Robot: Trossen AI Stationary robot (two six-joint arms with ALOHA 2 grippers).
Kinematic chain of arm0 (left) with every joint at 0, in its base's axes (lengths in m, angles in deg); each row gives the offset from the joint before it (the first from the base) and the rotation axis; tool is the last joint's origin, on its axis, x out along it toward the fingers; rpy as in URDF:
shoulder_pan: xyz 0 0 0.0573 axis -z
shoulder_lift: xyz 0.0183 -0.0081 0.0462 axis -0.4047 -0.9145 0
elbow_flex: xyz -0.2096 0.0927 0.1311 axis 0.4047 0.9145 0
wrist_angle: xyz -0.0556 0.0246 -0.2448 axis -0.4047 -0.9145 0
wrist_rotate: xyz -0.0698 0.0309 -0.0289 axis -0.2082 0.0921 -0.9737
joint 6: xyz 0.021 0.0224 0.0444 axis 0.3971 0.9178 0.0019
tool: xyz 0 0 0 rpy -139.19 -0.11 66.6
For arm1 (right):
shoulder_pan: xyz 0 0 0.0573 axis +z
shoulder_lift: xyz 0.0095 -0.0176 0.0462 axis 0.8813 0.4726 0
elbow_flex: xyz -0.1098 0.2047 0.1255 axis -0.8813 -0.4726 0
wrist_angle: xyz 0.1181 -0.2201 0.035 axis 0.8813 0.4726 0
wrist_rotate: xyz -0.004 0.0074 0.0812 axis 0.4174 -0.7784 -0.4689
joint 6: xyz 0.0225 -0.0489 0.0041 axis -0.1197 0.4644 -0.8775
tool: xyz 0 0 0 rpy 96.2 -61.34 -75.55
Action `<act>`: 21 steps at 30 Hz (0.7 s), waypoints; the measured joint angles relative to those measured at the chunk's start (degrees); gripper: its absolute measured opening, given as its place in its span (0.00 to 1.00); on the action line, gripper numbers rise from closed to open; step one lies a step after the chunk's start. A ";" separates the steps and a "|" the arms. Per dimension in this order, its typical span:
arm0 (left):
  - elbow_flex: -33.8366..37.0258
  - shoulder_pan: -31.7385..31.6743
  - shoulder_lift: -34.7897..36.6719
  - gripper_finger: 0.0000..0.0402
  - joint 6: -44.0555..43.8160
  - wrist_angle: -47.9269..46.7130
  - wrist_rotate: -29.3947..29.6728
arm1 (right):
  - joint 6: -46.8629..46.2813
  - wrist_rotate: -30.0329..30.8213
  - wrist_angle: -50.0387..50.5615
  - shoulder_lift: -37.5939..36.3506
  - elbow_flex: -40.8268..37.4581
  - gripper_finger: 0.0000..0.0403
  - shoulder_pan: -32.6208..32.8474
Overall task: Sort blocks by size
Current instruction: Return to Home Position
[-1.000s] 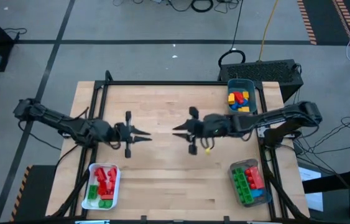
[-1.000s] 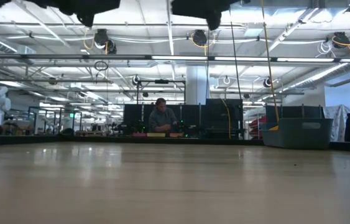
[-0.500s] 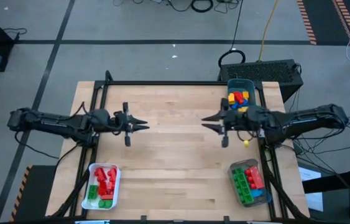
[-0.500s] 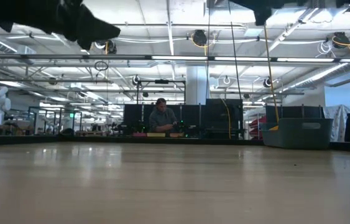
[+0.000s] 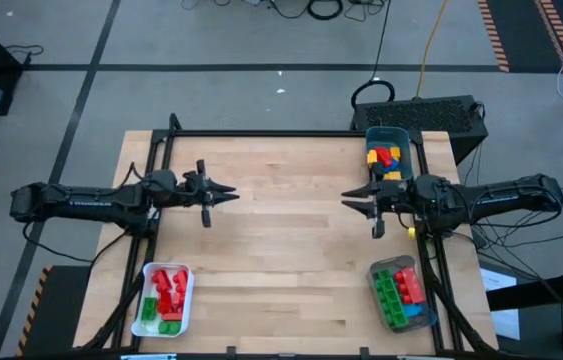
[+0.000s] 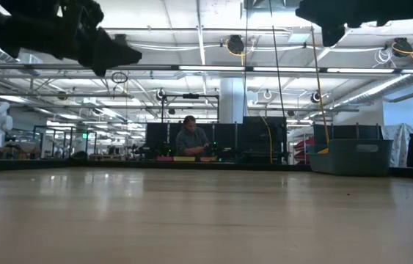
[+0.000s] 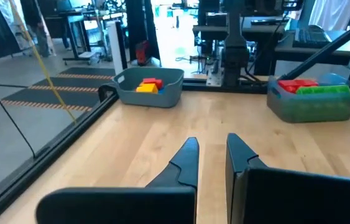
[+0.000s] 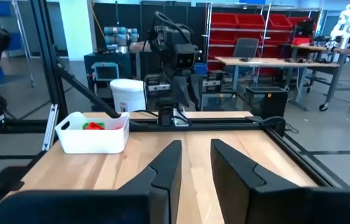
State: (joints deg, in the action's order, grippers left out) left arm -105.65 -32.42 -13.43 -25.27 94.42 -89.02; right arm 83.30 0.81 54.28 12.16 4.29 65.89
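Red, yellow and blue blocks (image 5: 385, 160): heaped in the teal bin (image 5: 388, 130), which sits at the back right corner of the desk (image 5: 281, 250) as the high view shows it.
Red and green blocks (image 5: 169, 287): in the white bin (image 5: 166, 266) at the desk's front left corner.
Green, red and blue blocks (image 5: 391, 295): in the dark see-through bin (image 5: 393, 262) at the desk's front right corner, the green ones in rows.
Left end effector (image 5: 231, 196): above the desk's left half, pointing toward the desk's middle. It is released, fingers (image 7: 189, 158) a narrow gap apart and nothing between them.
Right end effector (image 5: 349, 201): above the desk's right half, facing the desk's middle. It is also released, with an empty gap between its fingers (image 8: 170, 158).
Person (image 6: 191, 137): seated in the room beyond the desk's far edge.
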 joint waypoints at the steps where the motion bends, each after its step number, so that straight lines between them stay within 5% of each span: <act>1: 0.26 -0.83 0.02 0.00 0.00 0.27 -0.65 | -0.01 0.00 0.02 -0.46 -0.25 0.17 0.00; 9: 3.43 -7.47 0.02 0.00 -0.53 3.95 -8.22 | -0.05 0.05 0.01 -4.84 -4.42 0.17 0.00; 21: 3.72 -5.32 10.88 0.00 -6.11 -7.95 -7.10 | -3.50 -2.01 -13.34 -7.43 -15.57 0.17 -0.46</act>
State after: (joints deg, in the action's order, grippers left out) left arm -101.92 -37.74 -2.56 -31.38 86.48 -96.13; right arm 79.80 -1.20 40.95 4.73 -11.28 65.43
